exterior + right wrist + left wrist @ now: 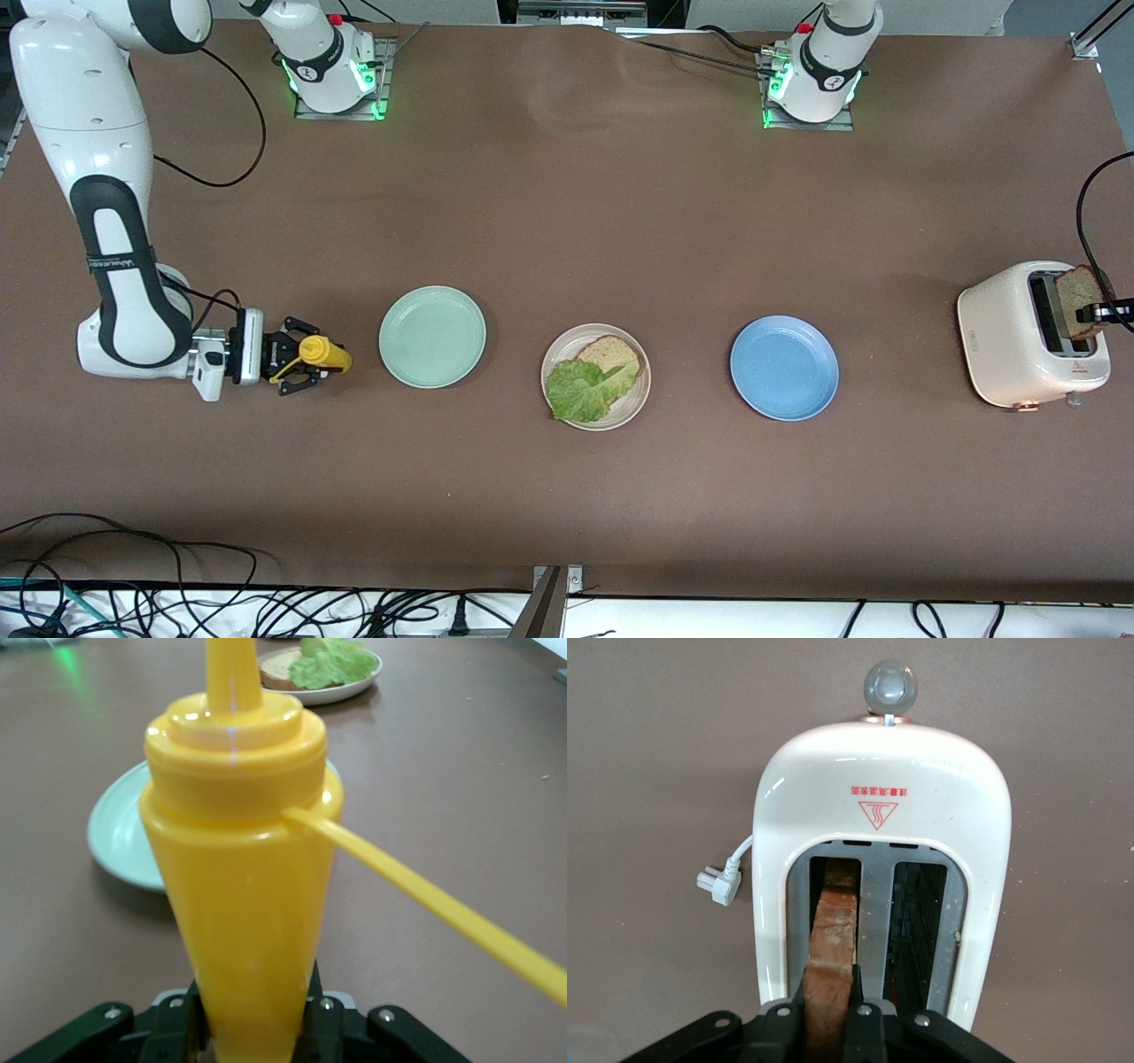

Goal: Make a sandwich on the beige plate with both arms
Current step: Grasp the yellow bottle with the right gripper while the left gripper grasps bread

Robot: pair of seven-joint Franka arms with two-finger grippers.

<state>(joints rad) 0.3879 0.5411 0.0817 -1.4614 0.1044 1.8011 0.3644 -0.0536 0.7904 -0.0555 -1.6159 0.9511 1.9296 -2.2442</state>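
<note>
A brown bench (567, 221) carries three plates in a row. The beige plate (634, 403), between the mint plate (432, 337) and blue plate (784, 368), holds one bread slice (611, 354) under a lettuce leaf (585, 392). Toward the right arm's end, the right claw (310, 354) clamps a yellow squeeze bottle (239, 904) beside the mint plate — well apart from the sandwich. The left claw (830, 1014) pinches a second bread slice (833, 939) standing in the toaster (1010, 341) slot

Beige plate (640, 399) mid-table: 1 bread slice (611, 354), lettuce (586, 390) overlapping it.
</note>
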